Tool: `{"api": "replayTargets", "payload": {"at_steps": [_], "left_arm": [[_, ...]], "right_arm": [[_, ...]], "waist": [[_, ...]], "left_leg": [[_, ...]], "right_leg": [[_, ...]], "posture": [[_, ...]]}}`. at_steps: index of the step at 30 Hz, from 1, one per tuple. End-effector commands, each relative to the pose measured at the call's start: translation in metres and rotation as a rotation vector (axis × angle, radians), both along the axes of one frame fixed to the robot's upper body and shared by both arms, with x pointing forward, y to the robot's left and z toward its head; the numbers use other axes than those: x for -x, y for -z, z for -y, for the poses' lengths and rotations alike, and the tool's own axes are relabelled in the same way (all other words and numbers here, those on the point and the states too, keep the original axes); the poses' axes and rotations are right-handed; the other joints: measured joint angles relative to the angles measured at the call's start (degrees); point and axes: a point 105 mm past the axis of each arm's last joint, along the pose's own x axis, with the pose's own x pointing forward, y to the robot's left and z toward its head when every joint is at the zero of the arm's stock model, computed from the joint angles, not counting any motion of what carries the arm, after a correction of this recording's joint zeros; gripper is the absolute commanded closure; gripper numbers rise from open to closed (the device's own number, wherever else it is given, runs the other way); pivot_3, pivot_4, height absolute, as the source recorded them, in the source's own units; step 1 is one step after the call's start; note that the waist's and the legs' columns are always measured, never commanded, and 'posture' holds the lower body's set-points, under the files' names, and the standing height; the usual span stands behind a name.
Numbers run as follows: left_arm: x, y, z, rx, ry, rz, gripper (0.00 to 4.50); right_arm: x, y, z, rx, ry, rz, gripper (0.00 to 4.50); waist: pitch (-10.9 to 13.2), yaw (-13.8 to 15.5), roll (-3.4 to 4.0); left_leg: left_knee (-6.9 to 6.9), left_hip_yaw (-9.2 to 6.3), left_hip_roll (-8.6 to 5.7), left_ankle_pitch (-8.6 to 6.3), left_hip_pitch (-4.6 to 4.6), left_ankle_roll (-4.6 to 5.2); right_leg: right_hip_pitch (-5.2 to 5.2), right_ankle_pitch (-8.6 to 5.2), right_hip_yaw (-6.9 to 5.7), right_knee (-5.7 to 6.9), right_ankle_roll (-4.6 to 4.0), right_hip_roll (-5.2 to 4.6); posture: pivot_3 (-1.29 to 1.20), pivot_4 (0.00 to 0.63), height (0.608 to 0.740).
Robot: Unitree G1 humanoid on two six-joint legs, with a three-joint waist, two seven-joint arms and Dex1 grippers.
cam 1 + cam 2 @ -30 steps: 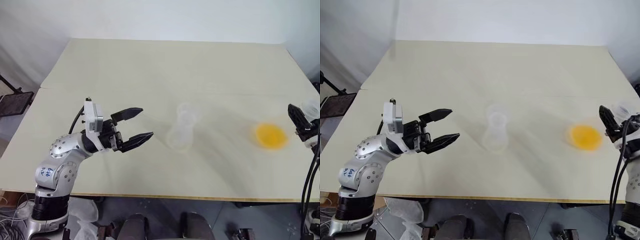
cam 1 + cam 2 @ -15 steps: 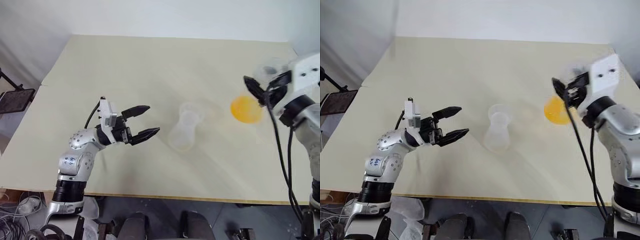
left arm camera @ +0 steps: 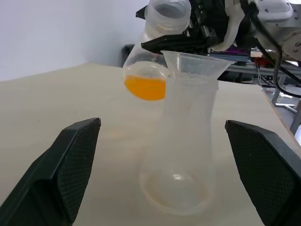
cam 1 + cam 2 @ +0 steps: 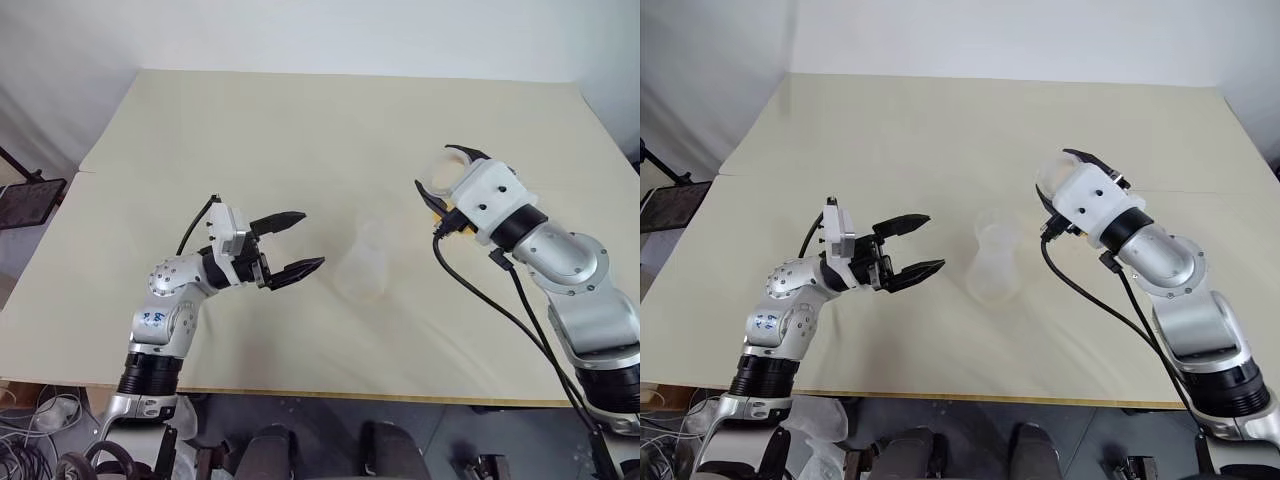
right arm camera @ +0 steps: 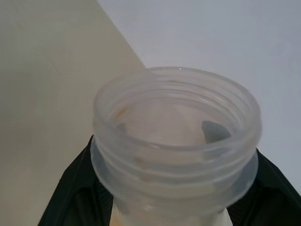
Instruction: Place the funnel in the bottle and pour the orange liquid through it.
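The clear bottle stands mid-table with the clear funnel seated in its mouth. My left gripper is open just left of the bottle, with its fingers level on either side and not touching. My right gripper hovers just right of the funnel, shut on the neck of a second clear flask. That flask's threaded mouth fills the right wrist view. The orange liquid pools in the flask's base, lifted off the table beside the funnel's rim. None is flowing.
The pale table runs wide behind and around the bottle, and its front edge is close to me. A black cable trails from my right wrist over the table's right part. A dark stand sits off the left edge.
My right arm has swung left and up from the table's right side, carrying the flask of orange liquid to beside the funnel. My left gripper has edged slightly toward the bottle, still open.
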Motion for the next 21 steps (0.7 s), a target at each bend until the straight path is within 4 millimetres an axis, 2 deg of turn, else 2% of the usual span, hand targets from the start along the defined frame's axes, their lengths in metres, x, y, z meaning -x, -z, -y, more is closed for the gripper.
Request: {"api": "replayTargets", "payload": {"at_steps": [1,12,21], "left_arm": [[0.000,-0.011,0.004,0.009,0.008,0.056,0.00],[0.004,-0.014,0.011,0.009,0.038,0.072,0.00],[0.005,-0.014,0.013,0.012,0.045,0.070,0.00]], "right_arm": [[0.004,-0.022,-0.003,0.007,0.007,0.122,2.02],[0.014,-0.027,-0.020,0.218,-0.029,0.292,2.02],[0.016,-0.022,-0.031,0.345,-0.061,0.355,2.02]], "waist": [[0.00,-0.06,0.00],[0.00,-0.87,0.00],[0.00,-0.85,0.00]], "left_leg": [[0.00,0.00,0.00,0.00,0.01,0.00],[0.00,-0.02,0.02,0.00,0.01,-0.01],[0.02,-0.03,0.01,0.00,0.01,0.00]], "right_leg": [[0.00,0.00,-0.01,0.01,0.00,0.00],[0.00,0.00,-0.02,0.02,0.00,0.00],[0.00,0.00,-0.02,0.04,0.00,-0.01]], "posture": [[0.00,0.150,0.740],[0.00,0.150,0.740],[0.00,0.150,0.740]]}}
